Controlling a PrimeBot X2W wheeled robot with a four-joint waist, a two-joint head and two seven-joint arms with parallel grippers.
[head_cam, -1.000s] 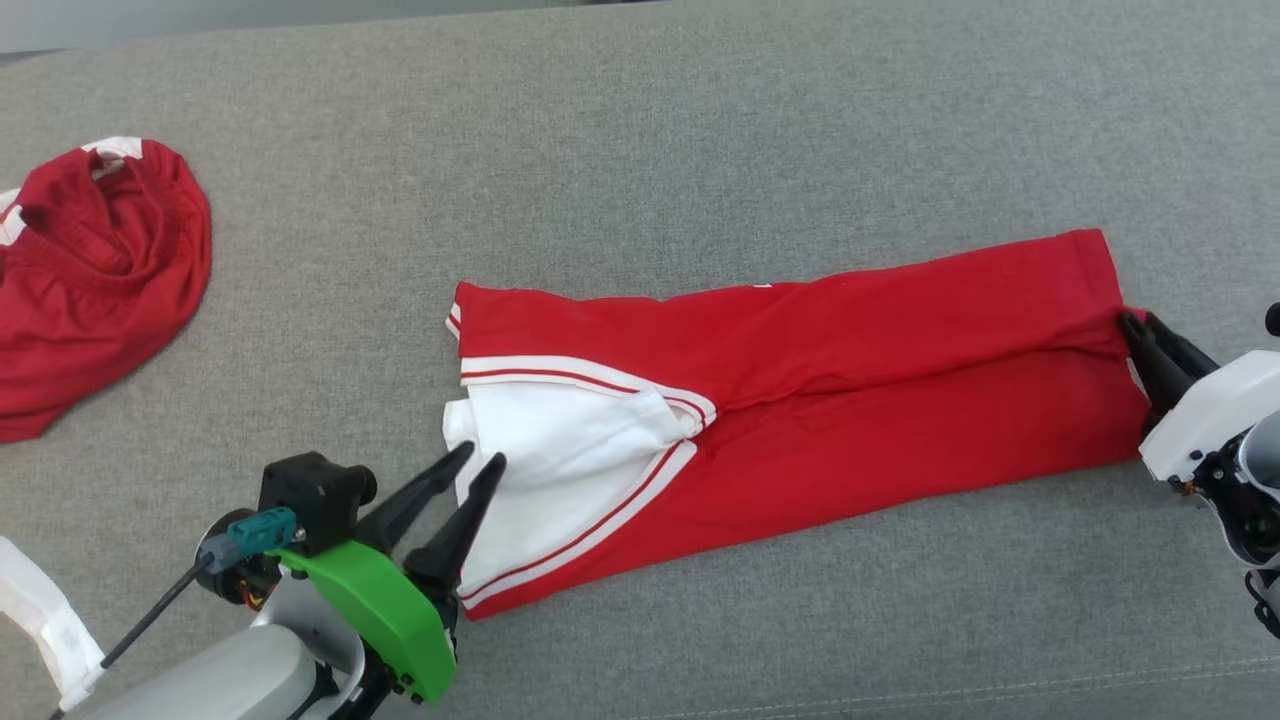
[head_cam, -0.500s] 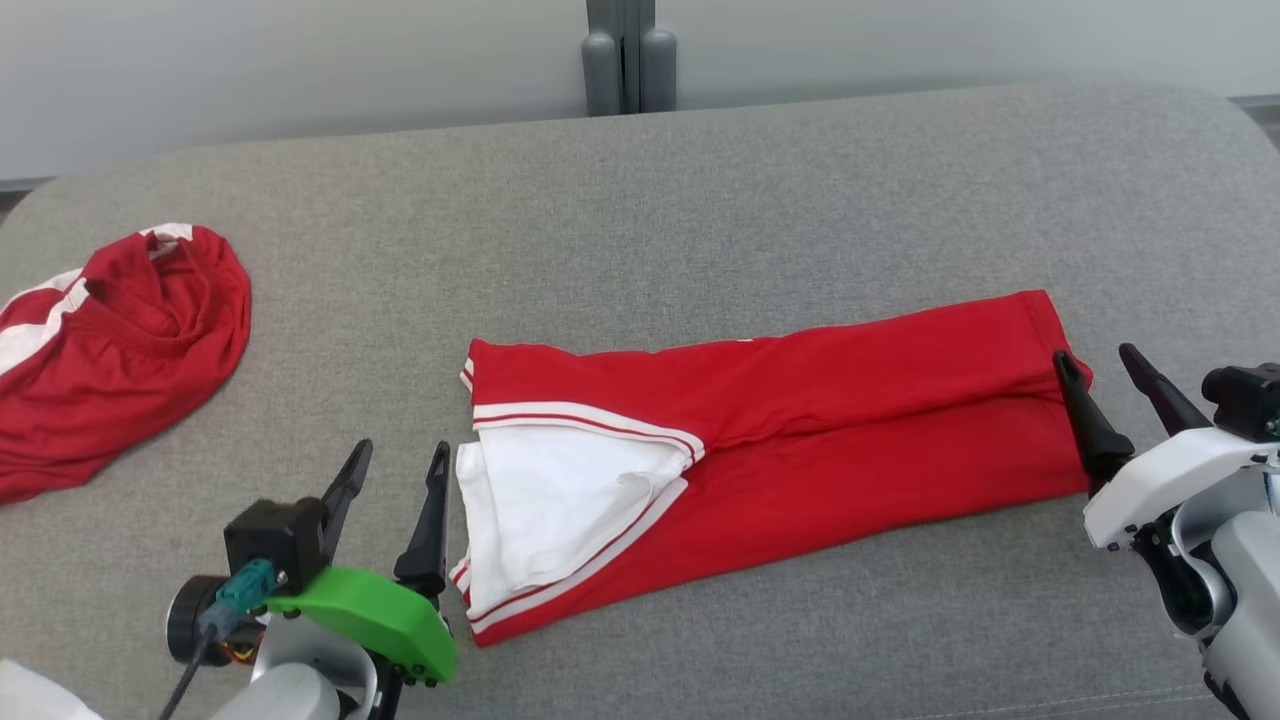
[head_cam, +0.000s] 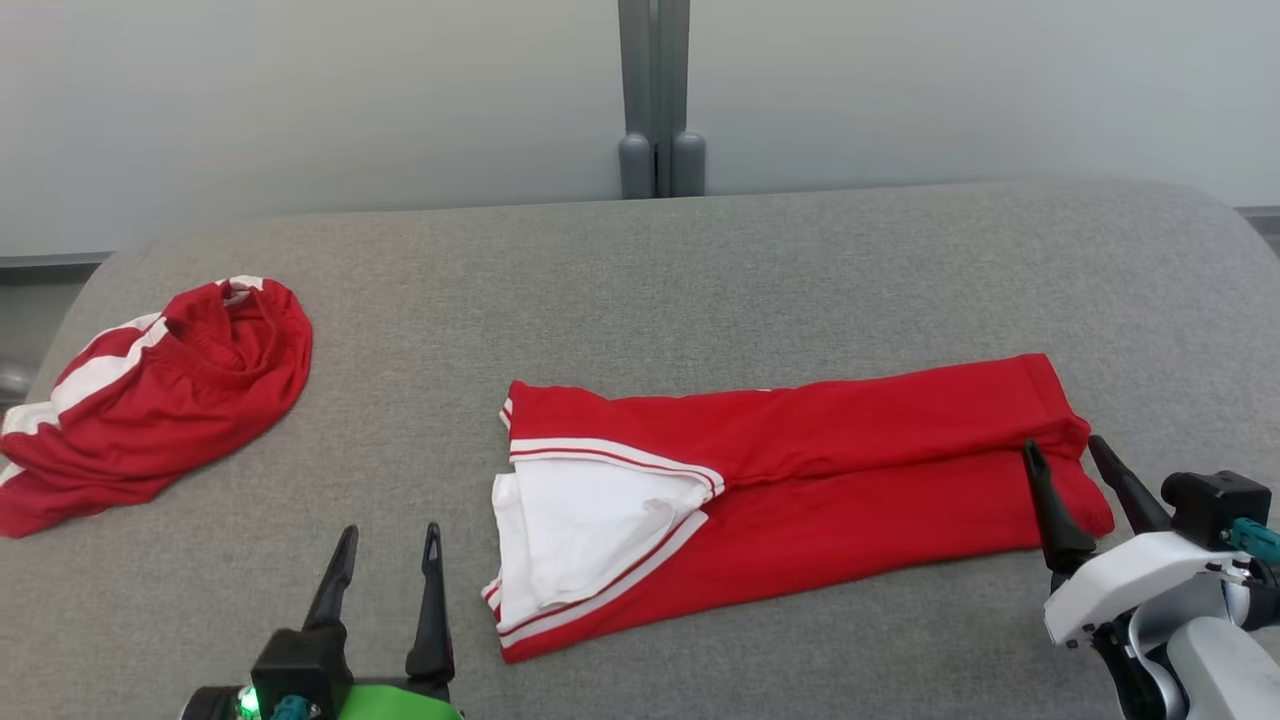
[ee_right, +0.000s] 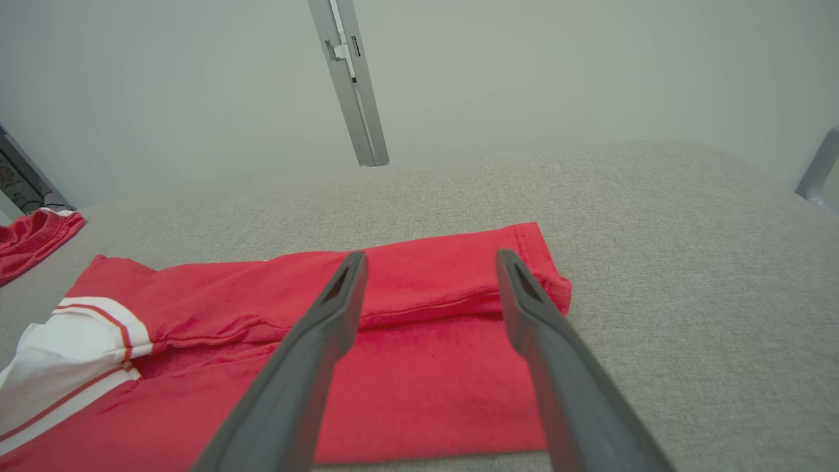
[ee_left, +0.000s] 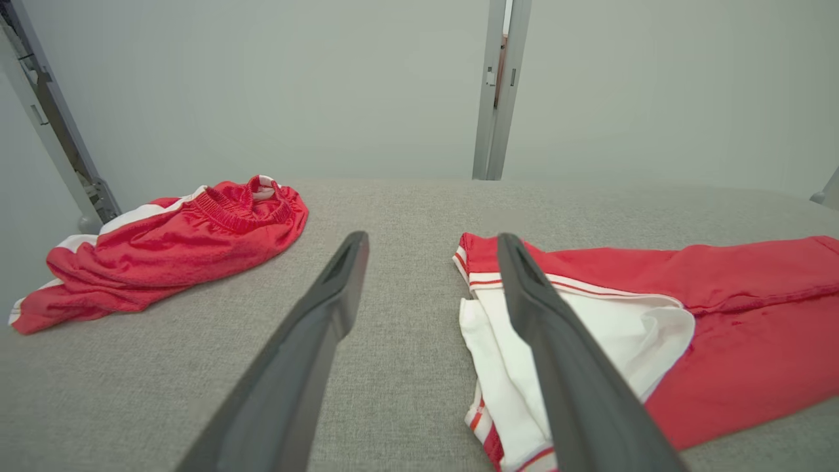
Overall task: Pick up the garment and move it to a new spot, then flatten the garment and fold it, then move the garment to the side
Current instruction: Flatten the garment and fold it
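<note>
I have the garment (head_cam: 850, 470) lying flat in a long red band across the grey surface (head_cam: 700, 290). It runs from about the middle toward the right edge and sits nearer the near edge than the far one. Its left end is turned open, showing white lining and red-and-white striped trim. Its right end is a plain red hem, doubled over.

My left hand (head_cam: 390, 530) is at the near edge, just left of that white end. Its fingers are spread apart with nothing between them, and bare surface shows in the gap.

My right hand (head_cam: 1062, 445) is at the hem end, fingers also apart and gripping nothing. The tips are over the cloth, but I cannot tell whether they touch it.

A second red garment (head_cam: 170, 400) lies crumpled near the far left corner, well apart. A grey post (head_cam: 655, 100) stands behind the far edge.
</note>
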